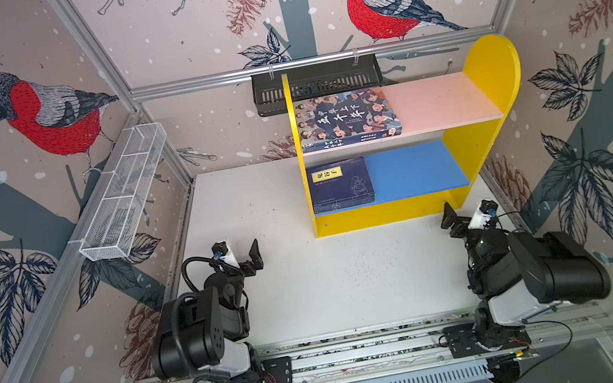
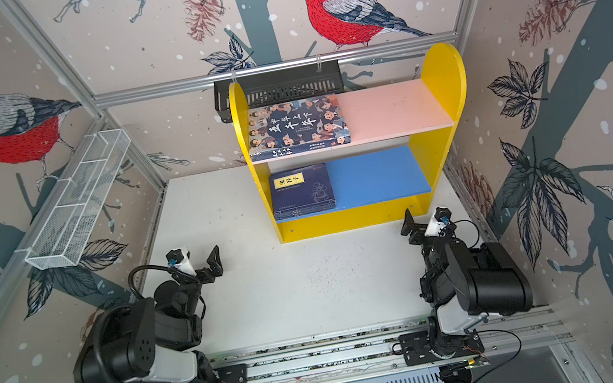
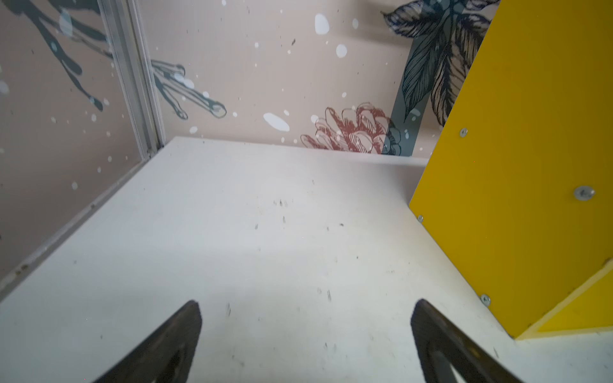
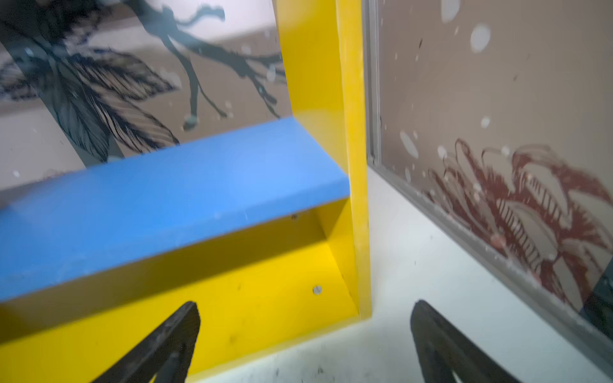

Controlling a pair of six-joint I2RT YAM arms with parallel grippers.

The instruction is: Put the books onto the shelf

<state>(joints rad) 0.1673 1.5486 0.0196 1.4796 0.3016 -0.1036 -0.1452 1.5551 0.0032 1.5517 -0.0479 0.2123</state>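
Right wrist view blurs the cut-off yellow-sided shelf (image 4: 318,66). Left claw (image 3: 306,302) and right claw (image 4: 305,302) spread, empty. Thick cartoon-faced book (image 1: 345,118) lies on its pink board (image 1: 441,102); stacked navy paperbacks (image 1: 340,184) on blue board (image 1: 415,170), count unclear.

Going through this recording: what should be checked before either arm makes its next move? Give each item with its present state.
1. Large book lies flat on the pink upper board: ok.
2. Navy paperbacks are stacked on the blue lower board: ok.
3. All four paperbacks are in that stack: cannot tell, the edges are too small to count.
4. Left gripper has its jaws open and empty: ok.
5. Right gripper has its jaws open and empty, in front of the shelf without touching it: ok.
6. No book shows on the table in both top views: ok.
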